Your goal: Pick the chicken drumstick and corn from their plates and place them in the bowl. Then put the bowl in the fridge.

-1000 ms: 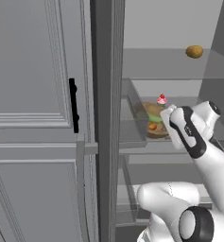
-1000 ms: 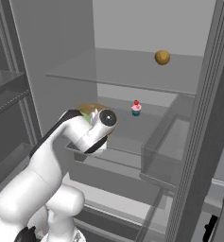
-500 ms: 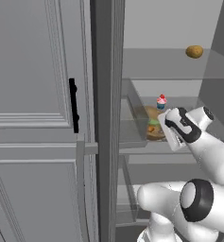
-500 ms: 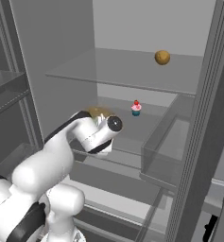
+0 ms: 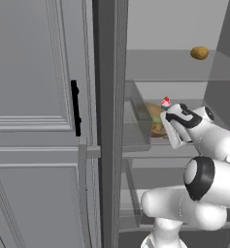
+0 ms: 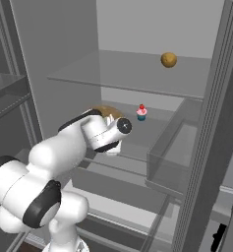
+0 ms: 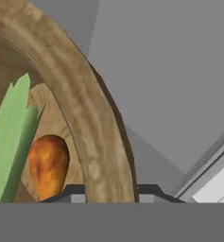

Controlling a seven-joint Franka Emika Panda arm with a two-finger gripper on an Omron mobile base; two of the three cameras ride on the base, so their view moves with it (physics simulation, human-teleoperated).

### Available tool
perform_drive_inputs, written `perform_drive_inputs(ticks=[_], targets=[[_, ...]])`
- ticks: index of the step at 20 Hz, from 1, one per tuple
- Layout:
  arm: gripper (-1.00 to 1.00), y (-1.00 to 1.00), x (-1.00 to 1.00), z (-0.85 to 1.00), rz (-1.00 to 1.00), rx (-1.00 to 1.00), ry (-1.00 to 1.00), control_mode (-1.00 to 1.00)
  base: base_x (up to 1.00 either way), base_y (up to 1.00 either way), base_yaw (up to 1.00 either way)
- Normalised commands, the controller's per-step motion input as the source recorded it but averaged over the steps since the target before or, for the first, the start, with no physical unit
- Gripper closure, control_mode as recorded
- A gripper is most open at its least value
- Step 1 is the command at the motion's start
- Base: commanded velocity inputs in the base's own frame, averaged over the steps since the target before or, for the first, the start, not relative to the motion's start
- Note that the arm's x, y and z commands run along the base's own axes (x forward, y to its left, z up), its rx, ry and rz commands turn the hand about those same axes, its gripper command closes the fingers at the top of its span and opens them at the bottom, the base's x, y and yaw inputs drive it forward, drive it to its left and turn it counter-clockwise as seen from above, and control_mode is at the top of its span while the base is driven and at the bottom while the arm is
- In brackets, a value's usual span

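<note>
The tan wooden bowl [image 7: 87, 118] is inside the open fridge [image 5: 39, 97], over the middle shelf [image 6: 162, 123]. My gripper [image 7: 109, 191] is shut on the bowl's rim, one fingertip on each side of the wall. Inside the bowl lie the golden-brown chicken drumstick [image 7: 47, 165] and the corn, of which the green husk [image 7: 12, 151] shows. From the left base view the bowl [image 5: 151, 117] sits just beyond my hand, and from the right base view the bowl [image 6: 107, 110] peeks out behind the wrist. The plates are out of view.
A small pink cupcake [image 5: 165, 102] [image 6: 141, 112] stands on the same shelf just beyond the bowl. A round brown item [image 5: 199, 52] [image 6: 168, 59] rests on the upper shelf. A clear bin [image 6: 177, 147] hangs at the right. The door's black handle [image 5: 75, 109] is at the left.
The arm has reached further into the fridge, and the bowl has gone a little deeper over the middle shelf with it. The grip on the rim has held.
</note>
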Motion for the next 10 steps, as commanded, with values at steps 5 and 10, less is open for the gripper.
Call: perform_drive_inputs(ticks=[5, 10], targets=[[-1.0, -0.01, -0.01, -0.01, 0.0, 0.0, -0.11, -1.0, 0.0, 0.0, 0.0], [-1.0, 0.0, -0.24, 0.19, 0.0, 0.0, -0.17, -1.0, 0.0, 0.0, 0.0]])
